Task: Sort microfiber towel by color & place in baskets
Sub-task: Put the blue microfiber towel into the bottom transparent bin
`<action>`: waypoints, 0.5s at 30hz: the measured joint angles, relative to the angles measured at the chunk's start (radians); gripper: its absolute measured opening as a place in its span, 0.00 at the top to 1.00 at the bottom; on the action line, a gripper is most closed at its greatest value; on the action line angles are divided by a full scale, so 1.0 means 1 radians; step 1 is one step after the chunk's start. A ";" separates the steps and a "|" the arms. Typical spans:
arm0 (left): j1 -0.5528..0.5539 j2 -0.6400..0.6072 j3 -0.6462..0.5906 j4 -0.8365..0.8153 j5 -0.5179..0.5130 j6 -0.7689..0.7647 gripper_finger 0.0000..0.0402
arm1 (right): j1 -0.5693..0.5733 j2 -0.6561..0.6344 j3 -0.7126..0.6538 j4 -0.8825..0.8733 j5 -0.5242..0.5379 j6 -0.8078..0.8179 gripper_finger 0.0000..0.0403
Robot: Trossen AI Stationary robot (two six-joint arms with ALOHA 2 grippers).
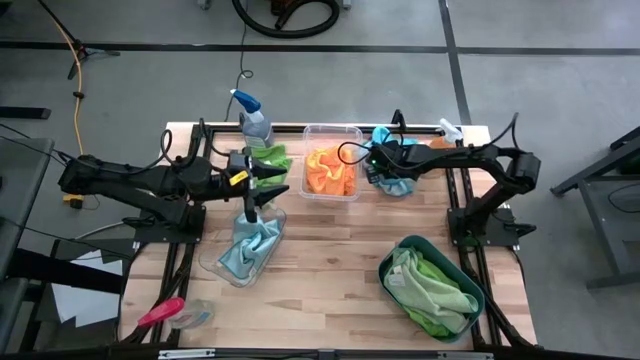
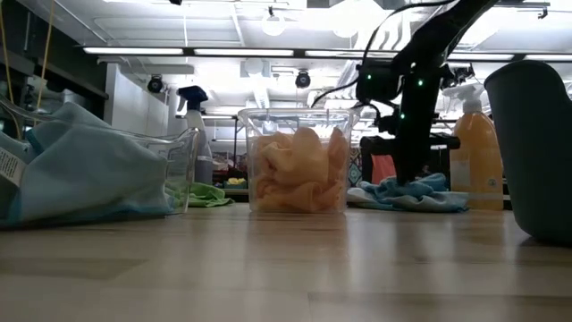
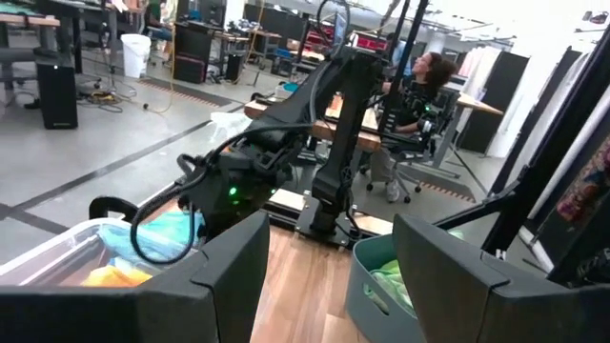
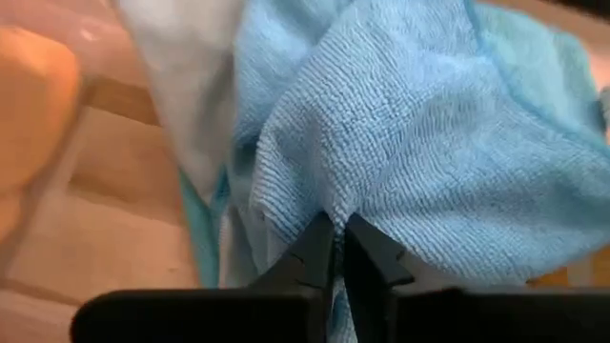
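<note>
My right gripper [image 4: 339, 233] is shut on a light blue microfiber towel [image 4: 419, 143] that lies crumpled on the table at the far right [image 1: 398, 186], beside the clear deep tub [image 1: 332, 172] of orange towels. My left gripper [image 3: 334, 286] hangs open and level with nothing between its fingers, above the clear shallow dish [image 1: 215, 268], which holds light blue towels [image 1: 252, 248]. The dark teal basin [image 1: 392, 262] at the near right holds lime green towels [image 1: 432, 288]. Another green towel [image 1: 272, 158] lies at the far edge. My right gripper pinches a raised fold of the light blue towel [image 4: 329, 205] between its two fingertips. The fingers come from above, slanting down toward the table [image 2: 411, 174]. The towel stays slack and heaped on the table [image 2: 420, 195].
A spray bottle [image 1: 252, 118] stands at the far edge near the green towel. An orange bottle [image 2: 474, 152] stands behind the blue towel. A pink-handled tool [image 1: 160, 312] lies at the near left corner. Bare wood lies in the table's near middle [image 1: 320, 280].
</note>
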 joint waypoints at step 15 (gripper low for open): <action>0.000 0.000 0.000 0.001 -0.025 -0.008 0.47 | 0.100 -0.484 0.000 0.002 0.116 -0.023 1.00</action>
